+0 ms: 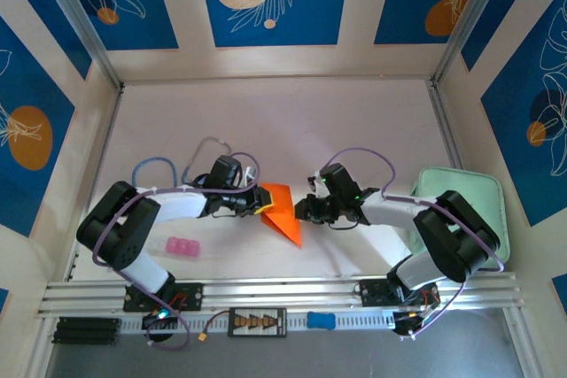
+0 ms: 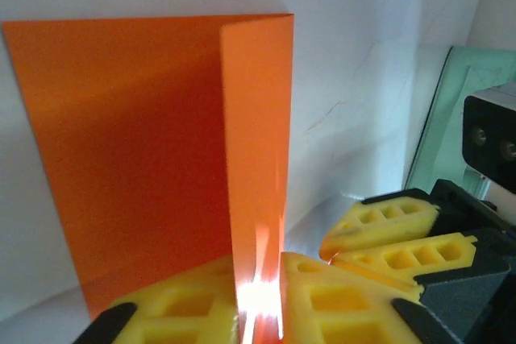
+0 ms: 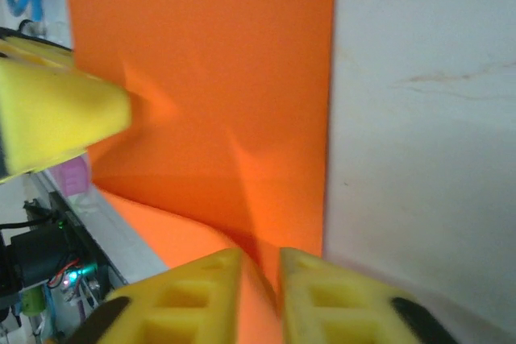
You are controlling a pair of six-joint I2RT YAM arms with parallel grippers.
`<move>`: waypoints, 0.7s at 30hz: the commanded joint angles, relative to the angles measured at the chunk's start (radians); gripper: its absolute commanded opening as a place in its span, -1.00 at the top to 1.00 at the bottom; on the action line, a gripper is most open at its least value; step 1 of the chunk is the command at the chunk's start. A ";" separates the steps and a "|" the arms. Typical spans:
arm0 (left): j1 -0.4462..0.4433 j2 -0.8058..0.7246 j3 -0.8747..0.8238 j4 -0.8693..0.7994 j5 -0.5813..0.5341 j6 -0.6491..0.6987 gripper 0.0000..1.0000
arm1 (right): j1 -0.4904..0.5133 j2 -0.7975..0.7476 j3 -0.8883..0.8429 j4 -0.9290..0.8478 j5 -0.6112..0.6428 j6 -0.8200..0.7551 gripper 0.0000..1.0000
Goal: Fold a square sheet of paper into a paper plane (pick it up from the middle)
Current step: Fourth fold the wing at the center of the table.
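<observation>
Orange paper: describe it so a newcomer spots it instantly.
On the white table, look mid-front, between the left gripper and right gripper. The orange paper sits there, folded, one flap standing up. It is the only orange thing on the table, unlike the pink block to the left and green tray to the right.

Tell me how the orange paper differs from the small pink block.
The orange paper is a thin, creased sheet; the pink block is small and chunky. The paper is between the fingers of the left gripper; the block lies free beside the left arm. The paper is clearly larger than the block. Both sit left of the green tray.
</observation>
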 commanded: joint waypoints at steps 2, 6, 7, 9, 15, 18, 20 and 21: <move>0.011 0.010 0.005 0.044 0.030 -0.012 0.67 | 0.013 -0.071 0.011 -0.098 0.064 -0.035 0.34; 0.011 0.001 0.008 0.041 0.040 -0.002 0.58 | 0.034 -0.125 0.038 -0.196 0.147 -0.075 0.17; 0.011 0.004 0.011 0.038 0.044 0.000 0.56 | 0.041 -0.138 0.043 -0.215 0.176 -0.083 0.14; 0.011 0.008 0.015 0.040 0.052 0.003 0.59 | 0.056 -0.168 0.041 -0.233 0.236 -0.098 0.08; 0.011 0.002 0.017 0.039 0.047 0.000 0.78 | 0.148 -0.276 -0.003 -0.216 0.447 -0.179 -0.03; 0.010 -0.004 0.016 0.030 0.042 0.002 0.86 | 0.222 -0.316 -0.045 -0.165 0.552 -0.245 -0.05; 0.010 -0.008 0.013 0.029 0.036 -0.003 0.95 | 0.268 -0.332 -0.069 -0.127 0.608 -0.294 -0.05; 0.010 -0.011 0.011 0.030 0.032 -0.004 0.95 | 0.291 -0.336 -0.078 -0.112 0.629 -0.318 -0.05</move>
